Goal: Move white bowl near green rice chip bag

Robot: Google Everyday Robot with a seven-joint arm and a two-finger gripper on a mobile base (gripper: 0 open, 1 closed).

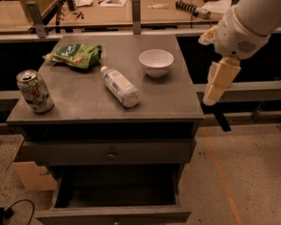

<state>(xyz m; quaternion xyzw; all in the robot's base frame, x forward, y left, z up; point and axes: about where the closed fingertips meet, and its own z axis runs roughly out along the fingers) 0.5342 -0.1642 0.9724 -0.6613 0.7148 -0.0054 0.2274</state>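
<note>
The white bowl (156, 62) stands upright on the grey cabinet top (88, 99), at its back right. The green rice chip bag (73, 54) lies flat at the back left of the same top, well apart from the bowl. A clear plastic bottle (120, 86) lies on its side between them, nearer the front. My gripper (210, 99) hangs pointing down off the cabinet's right edge, to the right of the bowl and a little nearer the front. It holds nothing that I can see.
A green-and-white soda can (35, 91) stands at the front left of the top. The bottom drawer (115, 198) is pulled open below. A cardboard box (30, 174) sits on the floor at the left. A workbench (109, 13) runs behind the cabinet.
</note>
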